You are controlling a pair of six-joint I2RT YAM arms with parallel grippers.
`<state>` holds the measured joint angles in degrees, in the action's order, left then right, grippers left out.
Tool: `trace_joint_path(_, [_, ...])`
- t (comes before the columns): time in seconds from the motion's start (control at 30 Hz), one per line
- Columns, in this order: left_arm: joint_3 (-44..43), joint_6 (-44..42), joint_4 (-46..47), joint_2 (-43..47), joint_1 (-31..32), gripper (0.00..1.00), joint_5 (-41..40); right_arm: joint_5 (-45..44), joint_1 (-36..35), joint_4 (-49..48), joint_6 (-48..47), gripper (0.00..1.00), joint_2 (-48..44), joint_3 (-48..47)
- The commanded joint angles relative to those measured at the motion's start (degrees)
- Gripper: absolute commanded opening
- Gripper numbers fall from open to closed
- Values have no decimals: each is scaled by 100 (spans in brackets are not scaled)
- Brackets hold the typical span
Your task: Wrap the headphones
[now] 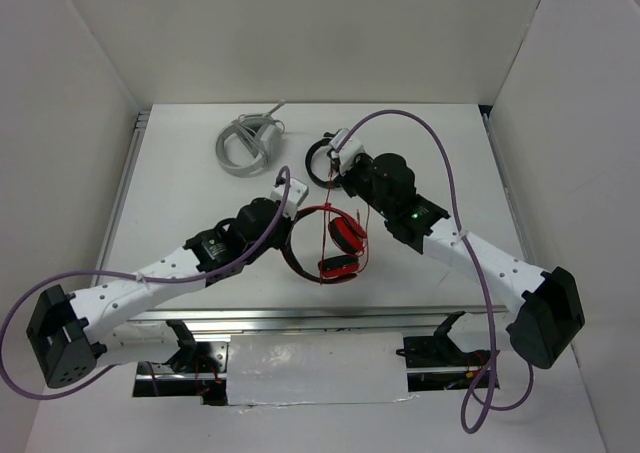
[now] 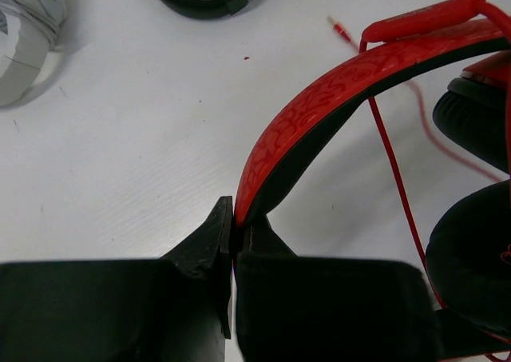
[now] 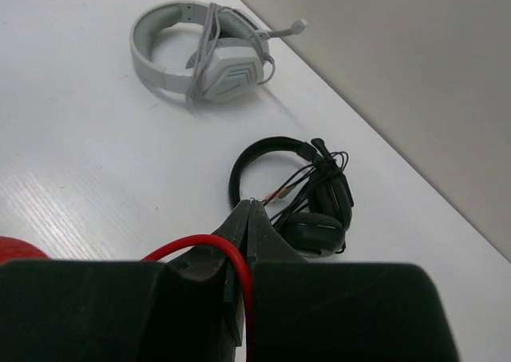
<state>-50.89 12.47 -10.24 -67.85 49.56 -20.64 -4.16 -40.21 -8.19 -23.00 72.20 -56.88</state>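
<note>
headphones (image 1: 348,235) in red and black hang above the middle of the white table (image 1: 180,193), held from both sides. the left gripper (image 2: 233,232) is clamped on the edge of the red band (image 2: 319,106), which curves up and away from between its closed fingers. the right gripper (image 3: 247,222) is pinched together on the thin red cable (image 3: 209,242), which loops out to the left of its tips. seen from above, the cable runs in a straight line from that gripper down across the ear cups (image 1: 338,266). the plug (image 2: 339,30) is loose beyond the band. black headphones (image 3: 303,194) sit just past the right gripper. grey-white headphones (image 3: 200,58) lie further back to the left, apart from the red pair.
</note>
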Motion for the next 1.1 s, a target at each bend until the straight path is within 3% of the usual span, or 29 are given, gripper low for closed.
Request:
trace_joint_path(0.0, [18,-95,505,474,62,0,192,390,302,-551,76,4,-5,80])
trace_joint_path(0.1, [45,-8,392,738,106,0,158,390,530,-815,375,4,39,186])
trace_joint_path(0.23, [97,80,189,993,115,0,-193,1065,786,-1062,709,0,-22,423])
trace_joint_path(0.37, [220,54,347,1283,124,0,-2,1348,900,-1027,911,0,135,432])
trace_joint_path(0.57, [-122,-43,452,1626,124,0,402,2146,953,-1343,1201,9,487,652])
trace_joint_path(0.8, [-1589,54,198,1302,80,0,561,3929,717,-1685,1571,18,1294,372])
trace_joint_path(1.07, [-3003,-52,-338,853,54,0,237,3879,118,-2327,2220,23,2306,1])
